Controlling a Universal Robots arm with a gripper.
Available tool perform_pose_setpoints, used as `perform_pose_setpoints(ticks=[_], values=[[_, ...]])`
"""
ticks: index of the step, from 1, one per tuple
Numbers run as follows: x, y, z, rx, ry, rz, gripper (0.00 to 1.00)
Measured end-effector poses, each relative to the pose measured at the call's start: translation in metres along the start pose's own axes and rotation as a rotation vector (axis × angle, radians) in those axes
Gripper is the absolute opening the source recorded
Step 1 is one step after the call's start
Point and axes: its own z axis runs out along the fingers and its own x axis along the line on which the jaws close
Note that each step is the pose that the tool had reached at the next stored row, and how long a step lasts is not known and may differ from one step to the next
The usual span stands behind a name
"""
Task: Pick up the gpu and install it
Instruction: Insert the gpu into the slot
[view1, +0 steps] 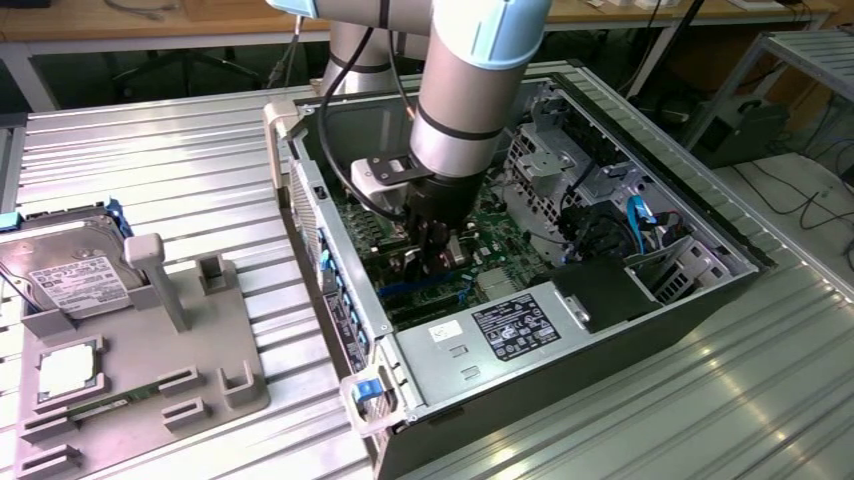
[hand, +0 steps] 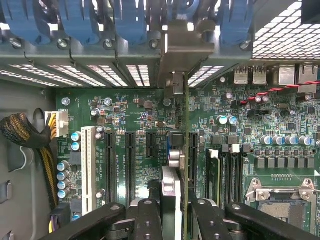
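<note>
Pinching gpu (hand: 171, 182) edge-on between hand (hand: 172, 222) fingers | gpu upright inside computer case (view1: 694, 225), at motherboard (hand: 135, 115) expansion slots (hand: 129, 160), bracket toward rear wall | risk: slight tilt makes card edge miss slot or bracket snag rear wall, jamming.

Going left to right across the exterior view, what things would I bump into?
Silver hard drive with white label, blue plastic latch, black end effector, black rectangular sticker, thin blue cable.
</note>
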Motion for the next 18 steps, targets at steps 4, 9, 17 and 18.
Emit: perform_pose_setpoints(ticks=[4,9,17,18], values=[[0.0002,-0.0001,0.0001,0.0002,-0.0001,0.001,0.29],[0.0003,-0.0001,0.0016,0.0002,-0.0001,0.001,0.29],[0.0003,-0.0002,0.0047,-0.0001,0.0004,0.001,0.29],[0.0003,-0.0002,0.0047,-0.0001,0.0003,0.001,0.29]])
